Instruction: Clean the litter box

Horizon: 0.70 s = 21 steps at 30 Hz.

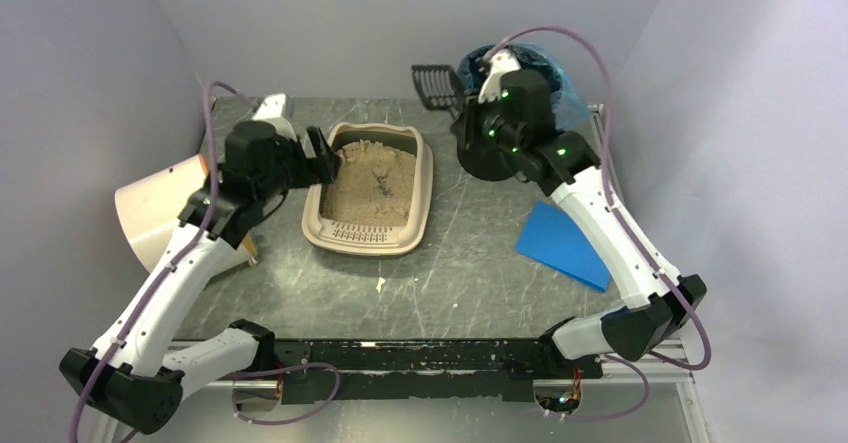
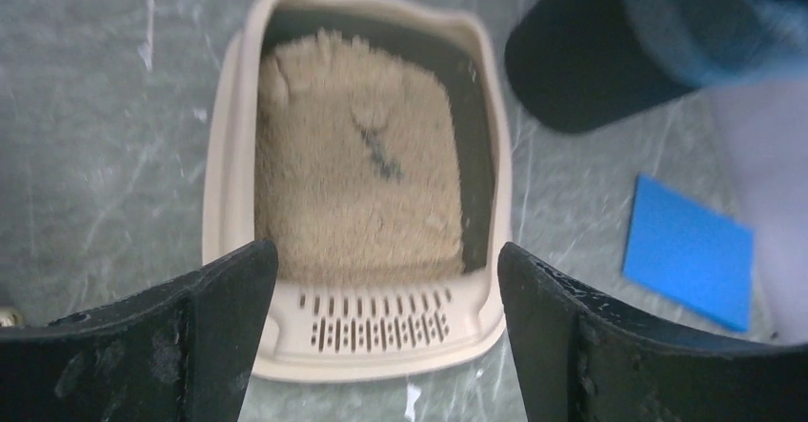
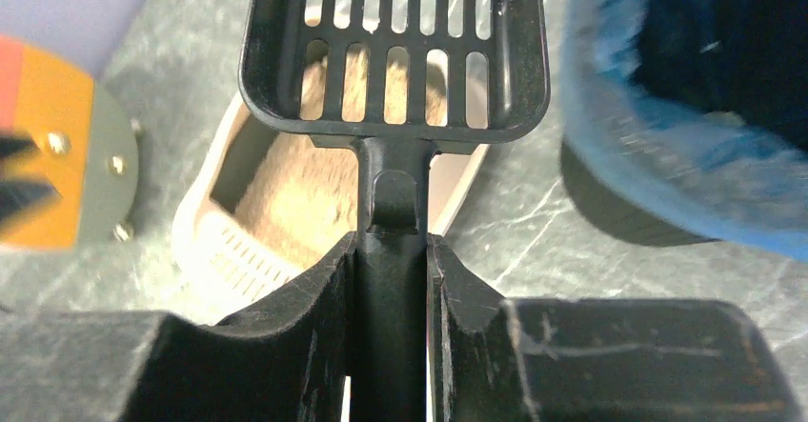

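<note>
The beige litter box (image 1: 362, 233) sits at mid table with tan litter and a dark streak (image 1: 382, 179) in it, its slotted lip toward me. My left gripper (image 1: 326, 161) is open and empty over the box's left rim. In the left wrist view the box (image 2: 376, 331) lies between the spread fingers, below the gripper (image 2: 384, 255). My right gripper (image 1: 478, 91) is shut on the handle of a black slotted scoop (image 1: 436, 85), held in the air by the bin. In the right wrist view the gripper (image 3: 391, 251) grips the empty scoop (image 3: 395, 50) above the box (image 3: 219, 251).
A black round bin with blue liner (image 1: 571, 98) stands at the back right, also in both wrist views (image 2: 591, 70) (image 3: 686, 89). A cream drum (image 1: 160, 203) lies at the left. A blue sheet (image 1: 565, 243) lies at the right. A white fleck (image 1: 380, 284) lies near the box.
</note>
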Motion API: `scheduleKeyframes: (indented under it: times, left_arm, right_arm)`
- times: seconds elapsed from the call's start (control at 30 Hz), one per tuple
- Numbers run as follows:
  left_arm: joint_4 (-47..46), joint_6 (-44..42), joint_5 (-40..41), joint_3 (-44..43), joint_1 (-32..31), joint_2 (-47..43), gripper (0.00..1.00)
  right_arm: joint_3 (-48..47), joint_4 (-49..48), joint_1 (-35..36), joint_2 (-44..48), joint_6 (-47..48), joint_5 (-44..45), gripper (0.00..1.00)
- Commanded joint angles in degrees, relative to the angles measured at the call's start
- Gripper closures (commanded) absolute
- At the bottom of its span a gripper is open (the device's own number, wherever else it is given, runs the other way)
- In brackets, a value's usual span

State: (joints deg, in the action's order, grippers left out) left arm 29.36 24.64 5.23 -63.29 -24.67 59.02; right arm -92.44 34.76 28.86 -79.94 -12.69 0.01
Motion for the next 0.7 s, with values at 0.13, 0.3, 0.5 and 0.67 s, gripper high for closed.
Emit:
scheduleKeyframes:
  times: [0.13, 0.3, 0.5, 0.67]
  left_arm:
    - [2.5, 1.34, -11.33, -12.96, 5.86, 5.55, 0.11]
    - [-5.45, 2.7, -16.57, -8.86, 5.86, 6.87, 0.13]
    - [-6.77, 1.31, -18.21, -5.27, 5.81, 12.94, 0.17]
    - [-4.22, -0.86, -16.17, -4.22, 5.68, 16.08, 0.19]
  right_arm:
    - [7.66, -0.31, 11.93, -1.73, 7.63, 1.33, 1.0]
    - [8.81, -0.64, 16.72, -3.05, 10.62, 0.25, 0.99]
    - [7.67, -0.49, 19.6, -3.01, 12.24, -1.83, 0.96]
    - [7.41, -0.33, 20.32, -2.0, 12.25, -0.11, 0.91]
